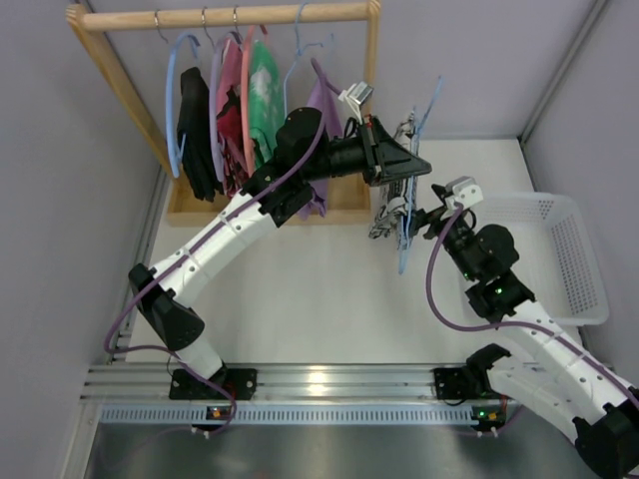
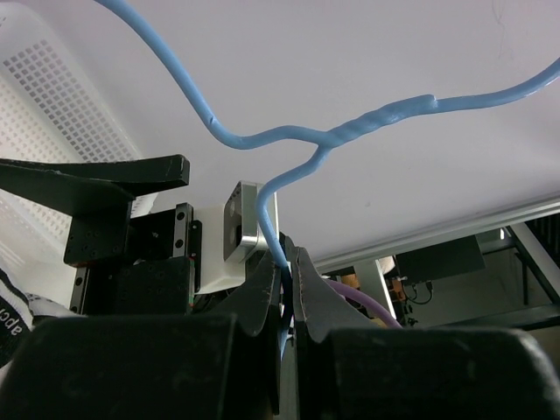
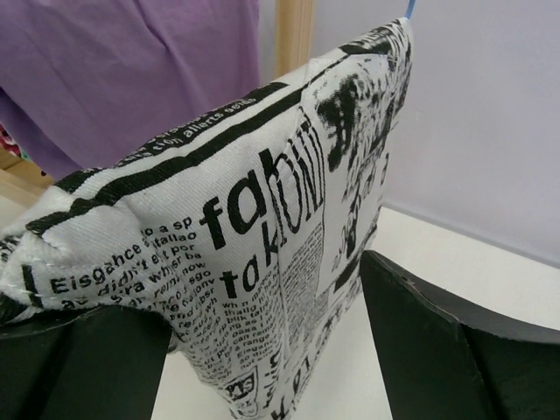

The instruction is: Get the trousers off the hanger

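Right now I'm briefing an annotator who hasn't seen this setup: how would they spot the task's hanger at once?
Find the wooden clothes rack at the back of the table, then look just right of it. There the left gripper pinches a thin light-blue wire hanger carrying black-printed white trousers. Unlike the other hangers, it is off the rack.

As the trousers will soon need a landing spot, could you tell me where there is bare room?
Bare tabletop lies mid-table, between rack base, front rail and right arm. The white basket looks empty. It is crowded around the trousers, between left claw and right claw.
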